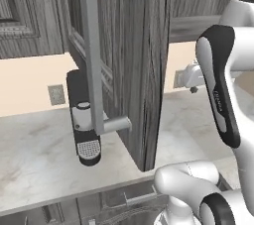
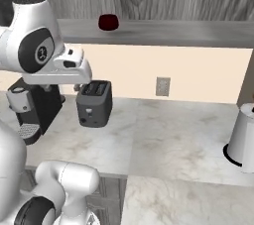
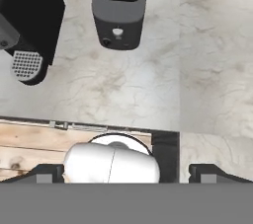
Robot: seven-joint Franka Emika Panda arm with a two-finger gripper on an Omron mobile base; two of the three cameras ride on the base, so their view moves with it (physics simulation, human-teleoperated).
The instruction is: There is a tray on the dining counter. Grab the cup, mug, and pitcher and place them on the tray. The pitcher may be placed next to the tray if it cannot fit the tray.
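- In the hand view we look down past our tool point(image 3: 126, 172), whose two dark fingertips point(image 3: 47, 172) stand far apart at the bottom edge, as wide as they go, with nothing held between them.
- Below the tool lies a pale marble counter point(image 3: 148, 90) veined in grey; at its near edge we see a dark strip and a patch of light wood.
- On that counter, near the wall, stands a dark grey two-slot toaster point(image 3: 119, 8), upright, its front knob facing us.
- Just beside the toaster, toward the left of the hand view, sits a black coffee machine point(image 3: 27, 25) with a round perforated drip grate.
- The right base view gives us what the hand view lacks: the mug point(image 2: 108, 22), small, round and dark red, resting on a grey shelf point(image 2: 173, 33) above the cream wall, higher than the toaster point(image 2: 94, 102) and a little to its right.
- In this view the white arm crosses in front of the coffee machine point(image 2: 30, 107) and hides part of it; the toaster stands clear.
- A grey wall socket point(image 2: 162, 86) sits on the wall to the right of the toaster, and a white rounded container point(image 2: 243, 140) stands on the counter at the far right edge.
- The left base view alone shows an open dark wood cabinet door point(image 1: 134, 60) with a long grey handle point(image 1: 94, 55), swung out over the counter and blocking much of our sight; the coffee machine point(image 1: 84, 120) stands behind the handle.
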